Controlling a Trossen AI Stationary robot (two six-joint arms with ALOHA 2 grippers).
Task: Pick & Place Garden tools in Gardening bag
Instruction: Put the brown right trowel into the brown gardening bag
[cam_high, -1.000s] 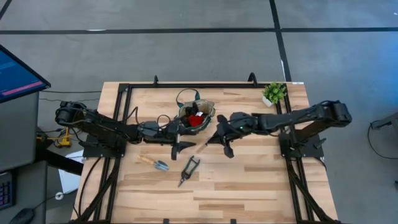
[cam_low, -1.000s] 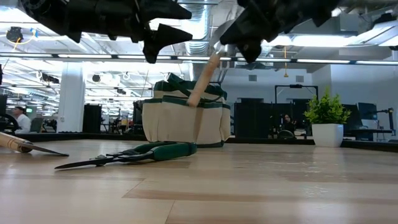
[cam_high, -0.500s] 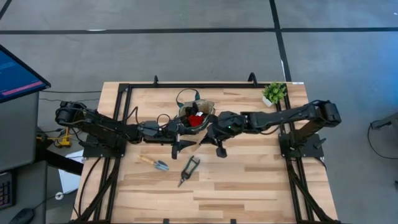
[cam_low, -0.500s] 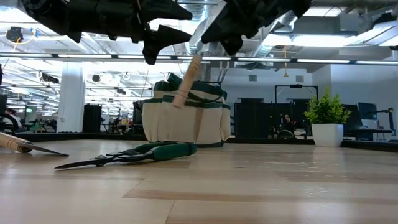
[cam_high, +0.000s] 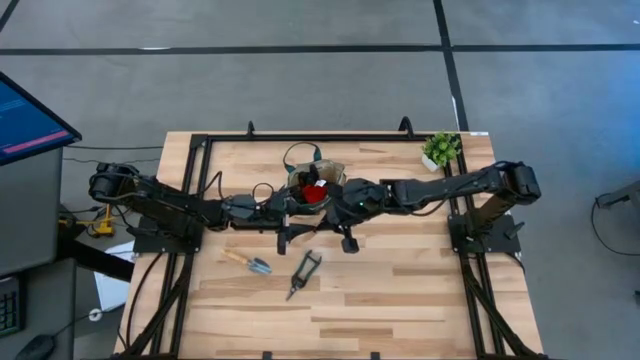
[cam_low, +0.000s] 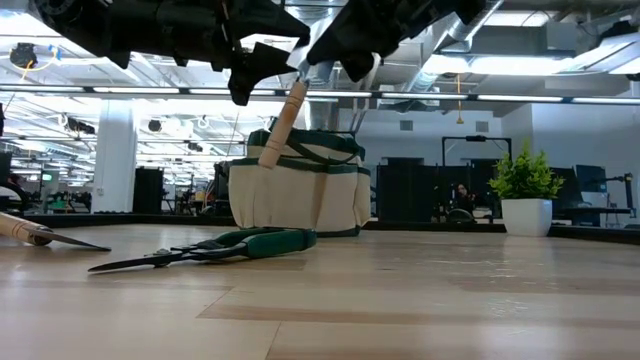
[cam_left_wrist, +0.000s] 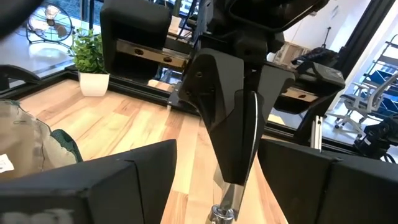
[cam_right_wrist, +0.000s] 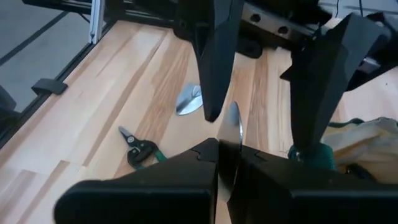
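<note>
The cream and green gardening bag (cam_high: 316, 186) stands upright at the table's middle far part, with a red-and-black piece (cam_high: 314, 193) inside; it also shows in the low view (cam_low: 296, 190). My right gripper (cam_high: 343, 228) hovers just near of the bag, shut on a wood-handled tool (cam_low: 281, 127). My left gripper (cam_high: 289, 234) is open and empty, level with the right one, its fingers facing it (cam_left_wrist: 217, 149). A silver trowel with a wooden handle (cam_high: 248, 262) and green-handled pruners (cam_high: 303, 272) lie flat on the table nearer the front. My right gripper pinches the tool's silver metal end (cam_right_wrist: 232, 127) between its two fingers (cam_right_wrist: 186, 171). The tool is lifted clear of the table. Its wooden handle (cam_low: 278, 135) hangs slanting down below the gripper, in front of the bag.
A small green potted plant (cam_high: 440, 150) stands at the far right corner. A black frame (cam_high: 300, 137) runs along the table's far edge and sides. Bare wood lies along the near half of the table (cam_high: 400, 300).
My right gripper has gone toward the table's left edge, closer to my left gripper, carrying the wood-handled tool. The hanging handle has moved left with it across the front of the bag and stays slanted and clear of the table.
</note>
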